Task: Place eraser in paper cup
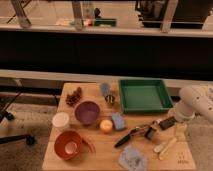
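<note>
The eraser [166, 122] is a small dark block lying on the wooden table [95, 160] near its right side, below the green tray. The paper cup [67, 145] is a small white round cup. It stands at the table's left. My gripper [179, 130] hangs from the white arm [197, 101] at the table's right edge, just right of the eraser and slightly nearer the front. It is far from the cup. Nothing shows in the gripper.
A green tray [144, 95] sits at the back right. A purple bowl [87, 112], orange ball [105, 126] and blue sponge [118, 121] lie mid-table. A black-handled tool [131, 136], black clip piece [150, 132], pale sticks [165, 146] and a crumpled bag [132, 159] lie at the front.
</note>
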Robot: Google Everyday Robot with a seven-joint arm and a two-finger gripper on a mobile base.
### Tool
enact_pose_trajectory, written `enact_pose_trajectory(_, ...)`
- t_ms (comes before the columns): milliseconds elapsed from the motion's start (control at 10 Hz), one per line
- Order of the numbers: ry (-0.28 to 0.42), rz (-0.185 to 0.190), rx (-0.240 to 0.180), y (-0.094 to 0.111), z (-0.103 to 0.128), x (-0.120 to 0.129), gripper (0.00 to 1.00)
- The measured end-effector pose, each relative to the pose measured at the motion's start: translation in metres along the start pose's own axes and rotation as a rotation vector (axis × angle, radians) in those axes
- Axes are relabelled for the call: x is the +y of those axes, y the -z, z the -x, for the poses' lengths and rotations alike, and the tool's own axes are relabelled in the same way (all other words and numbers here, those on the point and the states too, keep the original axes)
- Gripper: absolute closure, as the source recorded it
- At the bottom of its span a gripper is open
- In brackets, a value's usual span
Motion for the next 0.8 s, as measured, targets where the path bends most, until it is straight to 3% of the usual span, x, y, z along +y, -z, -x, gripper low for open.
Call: enact_pose_trajectory(800,0.075,-0.014,-0.038,-0.02,0.001,0.0,0.2)
